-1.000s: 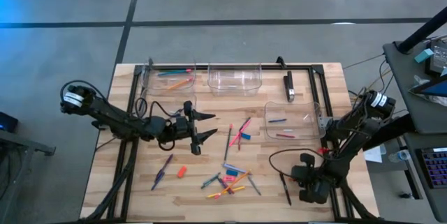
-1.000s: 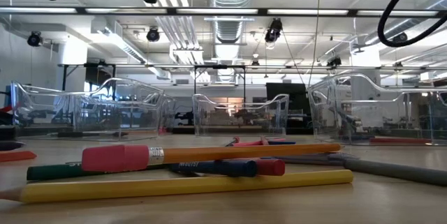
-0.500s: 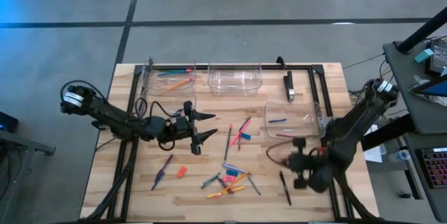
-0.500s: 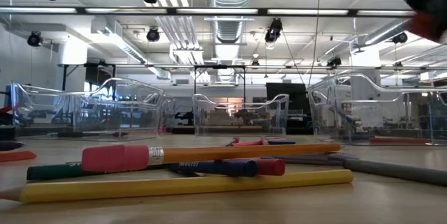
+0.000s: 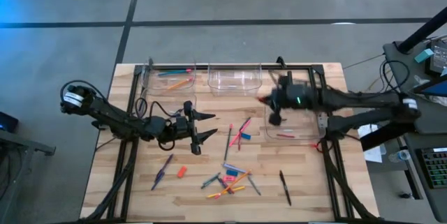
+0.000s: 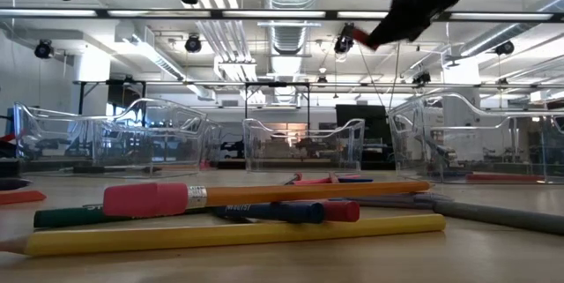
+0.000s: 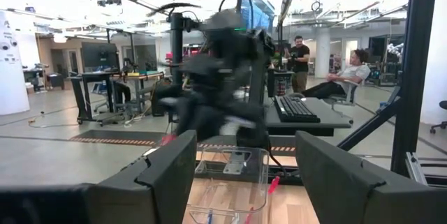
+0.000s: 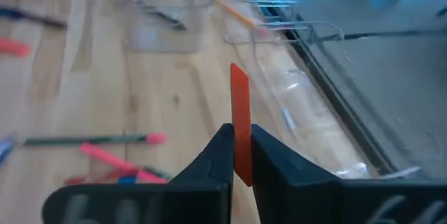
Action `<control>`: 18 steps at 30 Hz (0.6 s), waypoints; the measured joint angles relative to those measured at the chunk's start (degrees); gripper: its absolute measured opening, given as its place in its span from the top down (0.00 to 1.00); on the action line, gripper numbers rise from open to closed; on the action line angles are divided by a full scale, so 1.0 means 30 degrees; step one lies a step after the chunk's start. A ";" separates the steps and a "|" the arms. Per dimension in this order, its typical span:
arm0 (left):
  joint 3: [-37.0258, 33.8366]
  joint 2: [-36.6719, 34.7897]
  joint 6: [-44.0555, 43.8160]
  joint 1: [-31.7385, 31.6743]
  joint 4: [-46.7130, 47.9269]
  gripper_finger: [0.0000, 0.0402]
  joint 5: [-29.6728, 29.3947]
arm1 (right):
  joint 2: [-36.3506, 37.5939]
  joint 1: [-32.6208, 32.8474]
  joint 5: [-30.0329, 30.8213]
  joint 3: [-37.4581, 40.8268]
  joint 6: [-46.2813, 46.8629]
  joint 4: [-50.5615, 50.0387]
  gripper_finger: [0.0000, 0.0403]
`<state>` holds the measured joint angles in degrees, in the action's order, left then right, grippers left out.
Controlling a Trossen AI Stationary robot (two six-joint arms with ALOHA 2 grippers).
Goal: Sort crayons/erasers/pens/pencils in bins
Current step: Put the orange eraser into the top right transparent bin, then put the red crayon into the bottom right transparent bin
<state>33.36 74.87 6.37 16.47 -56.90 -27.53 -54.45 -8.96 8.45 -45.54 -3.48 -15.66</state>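
Right claw (image 8: 241,155) pinching a red eraser above the bins (image 5: 235,79), left claw (image 5: 202,126) wide.

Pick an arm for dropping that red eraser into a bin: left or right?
Right. Its gripper is already shut on the red eraser and hangs beside the bin holding sticks. The left gripper is open and empty near the table's middle.

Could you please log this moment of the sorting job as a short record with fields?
right pincer: shut on a red-orange eraser, raised above the table near the right-hand bin
left pincer: open, empty, waiting left of centre
far-left bin: holds a few sticks
far-middle bin: looks empty
loose pile: sticks and erasers unsorted on the table
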 joint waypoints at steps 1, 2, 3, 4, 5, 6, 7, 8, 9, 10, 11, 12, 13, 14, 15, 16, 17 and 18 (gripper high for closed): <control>0.0000 0.0000 0.0000 0.0000 0.0000 0.44 0.0000 | -0.0327 -0.1421 -0.1146 0.0000 -0.0198 0.0449 0.94; 0.0000 0.0000 0.0000 0.0000 0.0002 0.44 0.0000 | -0.0677 -0.2691 -0.1996 0.0000 -0.0412 0.0822 0.93; 0.0000 0.0000 0.0001 0.0000 0.0013 0.44 0.0000 | -0.1078 -0.3862 -0.2660 0.0006 -0.0737 0.1184 0.92; 0.0000 0.0000 0.0001 0.0000 0.0046 0.44 0.0000 | -0.1499 -0.4932 -0.3136 0.0007 -0.0974 0.1584 0.92; 0.0000 0.0000 0.0007 0.0000 0.0098 0.44 0.0000 | -0.1917 -0.5894 -0.3533 0.0007 -0.1149 0.1991 0.91; 0.0000 0.0000 0.0007 0.0000 0.0153 0.44 0.0000 | -0.2346 -0.6801 -0.3947 0.0007 -0.1192 0.2376 0.91; 0.0000 0.0000 0.0007 0.0000 0.0168 0.44 0.0000 | -0.2820 -0.7616 -0.4464 0.0007 -0.1196 0.2823 0.90; 0.0000 0.0000 0.0015 0.0000 0.0168 0.44 0.0000 | -0.3330 -0.8332 -0.5139 0.0007 -0.1196 0.3397 0.90; 0.0000 0.0000 0.0015 -0.0021 0.0156 0.44 0.0000 | -0.3842 -0.8936 -0.5850 -0.0002 -0.1196 0.3968 0.89; 0.0000 0.0000 0.0022 -0.0056 0.0160 0.44 0.0000 | -0.4374 -0.9476 -0.6486 -0.0054 -0.1187 0.4457 0.88; 0.0000 0.0000 0.0022 -0.0109 0.0168 0.44 -0.0004 | -0.4917 -0.9867 -0.7037 -0.0160 -0.1095 0.5019 0.87; 0.0000 0.0000 0.0022 -0.0135 0.0168 0.44 -0.0007 | -0.5465 -1.0170 -0.7513 -0.0364 -0.0893 0.5483 0.85; 0.0000 0.0000 0.0022 -0.0163 0.0166 0.44 -0.0007 | -0.6026 -1.0382 -0.7941 -0.0631 -0.0752 0.5819 0.83; 0.0000 0.0000 0.0022 -0.0184 0.0168 0.44 -0.0007 | -0.6557 -1.0502 -0.8328 -0.0961 -0.0681 0.5955 0.81; 0.0000 0.0000 0.0022 -0.0205 0.0169 0.44 -0.0007 | -0.7045 -1.0560 -0.8703 -0.1305 -0.0657 0.5886 0.78; 0.0000 0.0000 0.0022 -0.0212 0.0197 0.44 -0.0007 | -0.7499 -1.0565 -0.9021 -0.1668 -0.0675 0.5630 0.74; 0.0000 0.0000 0.0022 -0.0219 0.0263 0.44 -0.0007 | -0.7901 -1.0532 -0.9367 -0.2064 -0.0735 0.5229 0.70; 0.0000 0.0000 0.0022 -0.0219 0.0330 0.44 -0.0007 | -0.8229 -1.0510 -0.9755 -0.2499 -0.0820 0.4653 0.66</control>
<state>33.36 74.87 6.44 15.81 -55.91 -27.55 -79.14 -40.49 -20.82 -53.04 -5.94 -1.70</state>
